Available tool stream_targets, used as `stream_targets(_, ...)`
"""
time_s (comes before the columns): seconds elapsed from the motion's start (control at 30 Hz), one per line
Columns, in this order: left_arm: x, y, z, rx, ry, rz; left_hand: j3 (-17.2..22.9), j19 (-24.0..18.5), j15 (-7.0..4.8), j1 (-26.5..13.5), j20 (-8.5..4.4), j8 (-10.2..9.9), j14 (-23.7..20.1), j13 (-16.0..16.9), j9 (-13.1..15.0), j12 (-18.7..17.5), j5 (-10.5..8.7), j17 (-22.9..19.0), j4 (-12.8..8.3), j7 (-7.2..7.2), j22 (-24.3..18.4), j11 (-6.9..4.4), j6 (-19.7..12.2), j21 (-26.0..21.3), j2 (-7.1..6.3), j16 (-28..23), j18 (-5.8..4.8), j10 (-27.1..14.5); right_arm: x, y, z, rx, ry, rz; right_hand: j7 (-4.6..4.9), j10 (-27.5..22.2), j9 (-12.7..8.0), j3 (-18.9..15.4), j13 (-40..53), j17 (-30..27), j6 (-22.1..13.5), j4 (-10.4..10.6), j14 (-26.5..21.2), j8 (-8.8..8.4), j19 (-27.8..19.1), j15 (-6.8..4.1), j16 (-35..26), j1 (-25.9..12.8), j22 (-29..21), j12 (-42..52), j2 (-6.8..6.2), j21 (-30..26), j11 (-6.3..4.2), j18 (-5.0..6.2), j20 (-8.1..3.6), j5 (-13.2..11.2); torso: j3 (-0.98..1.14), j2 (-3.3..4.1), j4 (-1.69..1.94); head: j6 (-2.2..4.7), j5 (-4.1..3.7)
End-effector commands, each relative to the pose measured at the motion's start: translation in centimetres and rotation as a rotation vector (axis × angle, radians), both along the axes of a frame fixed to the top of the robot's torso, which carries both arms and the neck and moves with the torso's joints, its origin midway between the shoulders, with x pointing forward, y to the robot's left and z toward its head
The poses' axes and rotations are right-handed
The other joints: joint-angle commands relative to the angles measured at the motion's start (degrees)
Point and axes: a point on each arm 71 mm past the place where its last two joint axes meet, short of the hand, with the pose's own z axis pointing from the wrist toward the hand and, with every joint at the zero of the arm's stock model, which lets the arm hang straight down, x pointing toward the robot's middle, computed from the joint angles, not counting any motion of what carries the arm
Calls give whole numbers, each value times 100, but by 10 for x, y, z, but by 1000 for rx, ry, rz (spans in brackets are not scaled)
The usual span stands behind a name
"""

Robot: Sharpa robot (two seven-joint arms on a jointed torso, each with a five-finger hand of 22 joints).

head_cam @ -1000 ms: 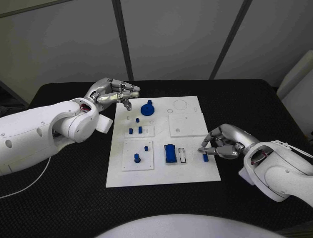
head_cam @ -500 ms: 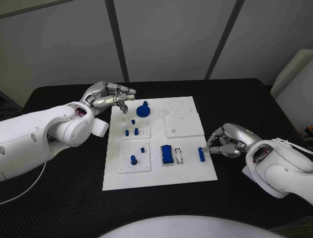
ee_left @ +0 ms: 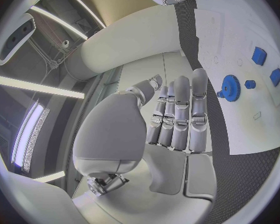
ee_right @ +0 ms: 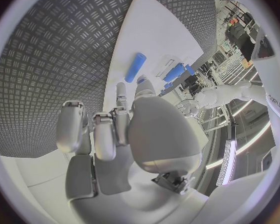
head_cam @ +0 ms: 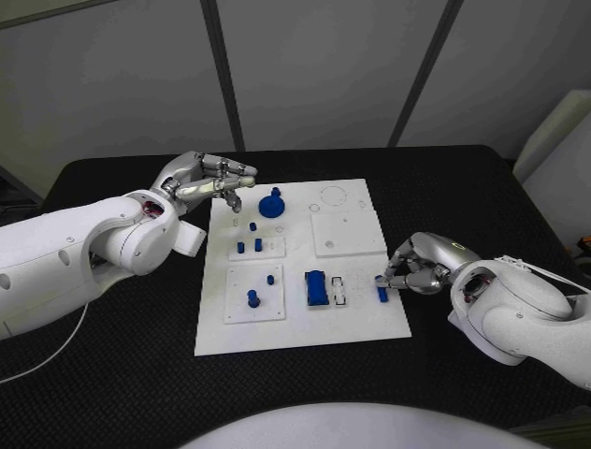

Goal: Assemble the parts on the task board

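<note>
The white task board (head_cam: 363, 318) lies mid-table. On it are a blue gear (head_cam: 271, 206), several small blue pegs (head_cam: 249, 247), a blue block (head_cam: 317, 288) and a blue bar (head_cam: 381, 294) lying flat near its right edge. My right hand (head_cam: 417, 266) sits at that edge with its fingers curled in and holds nothing. One fingertip (ee_right: 120, 90) reaches close to the bar (ee_right: 135, 67); contact is unclear. My left hand (head_cam: 212, 181) hovers by the board's far left corner, fingers stretched side by side (ee_left: 180, 109), holding nothing, just short of the gear (ee_left: 230, 88).
Raised white squares (head_cam: 347, 234) sit on the board, with an empty slot outline (head_cam: 344, 291) beside the block. The black table (head_cam: 121, 337) surrounds the board, its right edge close behind my right arm. A thin cable (head_cam: 47, 351) trails at the left.
The blue bar has stayed in place; it still lies free on the board with the curled fingers just behind it. The left hand has barely moved.
</note>
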Motion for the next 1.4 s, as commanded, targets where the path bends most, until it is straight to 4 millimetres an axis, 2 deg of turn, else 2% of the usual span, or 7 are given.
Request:
stream_targets(0.03,-1,-1,2,-12,-10,-11,2,19,39,1,22,-17,3,-6,-3,21,36,-6,-17,7,-9,-9,-26,-40,66,-22,36,-38,0,2,-3,-48,19,14,-4,64,-1,-43,229,1125,50,8,526,-23,12,1,-5,-45,10,6,-15,4,-11,-27,18,23,-5,-2,2,-21,4)
stream_targets(0.5,-1,0,1,-11,-9,-11,2,19,39,1,22,-17,3,-6,-3,21,36,-6,-17,7,-9,-9,-26,-40,66,-22,36,-38,-1,11,-8,-127,47,64,-49,67,18,-61,233,1143,159,-17,530,2,25,-26,2,36,31,3,-26,15,-49,-31,-2,29,-6,-7,-2,-56,23)
stream_targets(0.93,-1,1,1,-10,-6,-12,1,19,40,-7,23,-12,3,-5,-1,29,36,-10,-11,3,-9,-11,-20,-45,74,-23,35,-35,-9,23,-16,-249,32,133,-56,45,23,-90,210,1118,170,-134,524,-26,9,-45,-11,254,13,-45,-132,-6,-62,-28,-27,26,-8,-8,-1,-67,37)
stream_targets(1.03,-1,1,1,-9,-5,-12,1,19,40,-7,23,-12,3,-5,-1,29,36,-10,-11,3,-9,-11,-20,-45,74,-23,35,-35,-10,27,-17,-272,23,145,-49,34,21,-92,198,1102,159,-173,520,-41,0,-44,-20,320,2,-68,-160,-16,-57,-26,-28,72,-3,-8,-7,-66,48)
stream_targets(1.17,-1,1,1,-9,-5,-13,1,19,40,-7,23,-12,3,-5,-1,29,36,-10,-11,3,-9,-11,-20,-45,74,-23,35,-35,-11,31,-17,-284,12,153,-36,16,18,-90,182,1091,141,-213,517,-67,-10,-38,-27,402,-10,-99,-171,-30,-48,-24,-26,276,-6,-8,-3,-66,42)
stream_targets(1.33,-2,1,2,-9,-4,-14,1,19,40,-7,23,-12,3,-5,-1,29,36,-10,-11,3,-9,-11,-20,-45,74,-23,35,-35,-12,34,-15,-277,-4,146,-48,7,11,-31,186,1101,156,-261,519,-97,-5,-48,-24,584,-5,-111,-115,-33,-62,-24,-34,976,-4,-6,2,-66,51)
stream_targets(1.4,-2,1,2,-9,-4,-14,1,19,40,-7,23,-12,3,-5,-1,29,36,-10,-11,3,-9,-11,-20,-45,74,-23,35,-35,-13,34,-14,-267,-8,137,-70,10,12,33,191,1109,176,-285,521,-99,3,-59,-20,682,4,-108,-55,-28,-79,-26,-39,1086,-1,-7,-1,-64,60)
